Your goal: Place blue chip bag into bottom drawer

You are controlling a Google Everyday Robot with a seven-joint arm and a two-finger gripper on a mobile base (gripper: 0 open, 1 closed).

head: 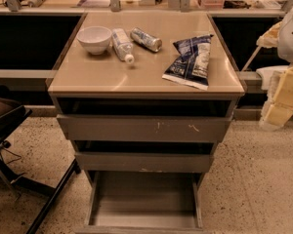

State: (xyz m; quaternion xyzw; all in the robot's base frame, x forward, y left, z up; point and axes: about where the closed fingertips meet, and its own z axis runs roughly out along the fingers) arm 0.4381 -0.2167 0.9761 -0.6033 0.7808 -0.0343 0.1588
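My tool (282, 101) hung at the far right of the view, off the desk's (102, 77) right edge & a bit below its top as seen; it was wide open; saw nothing held in it. The blue chip bag (190, 61) lay flat on the desk top, front-right part, i.e. left of the tool & slightly higher in the view; of all the desk items it was the nearest to the tool. Its long axis ran roughly front-to-back, far end tipped a little toward the tool's side, near end just inside the desk's front edge. Can (146, 39), white bottle (122, 44) & bowl (94, 38) sat further left, beyond the bag & apart from it; so approach from the tool's side looked unobstructed, imo. Bottom drawer (144, 199) stood pulled out, down & left of the tool, below the bag w/ the upper drawers (136, 129) between. My read: bag not yet grasped; next move = tool goes left over the bag, grip across its short axis; then lift, clear the desk front, lower into the drawer. Crumpled foil lying flat could slip or fold in the grip.
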